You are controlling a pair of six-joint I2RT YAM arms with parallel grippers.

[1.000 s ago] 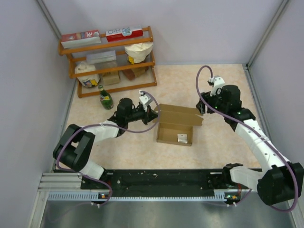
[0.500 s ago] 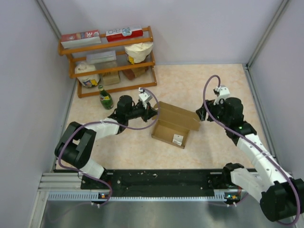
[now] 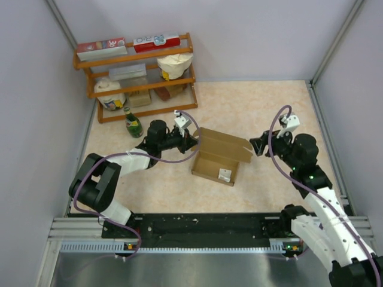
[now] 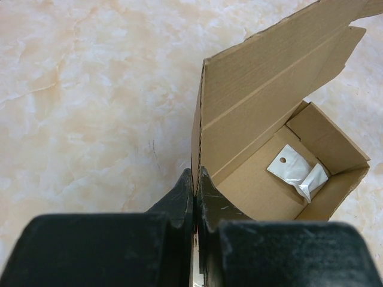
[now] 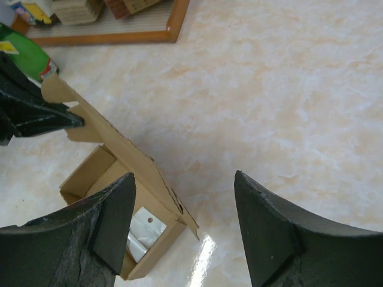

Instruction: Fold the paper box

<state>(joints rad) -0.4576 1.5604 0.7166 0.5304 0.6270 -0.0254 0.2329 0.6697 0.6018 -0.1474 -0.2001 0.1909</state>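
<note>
Paper box (image 3: 218,156) at mid-tabletop (image 3: 239,107), lid raised, long axis running between the arms. Left pincer (image 3: 194,142) clamped shut on its left panel edge; right pincer (image 3: 255,146) agape, empty, apparently just clear of the lid's right end

A: What is sitting on the marbled table (image 3: 257,101)?
B: A wooden rack (image 3: 161,109) is standing there, a green bottle (image 3: 133,124) is standing just before it, and the paper box (image 3: 218,160) is resting farther forward, rightward.
</note>
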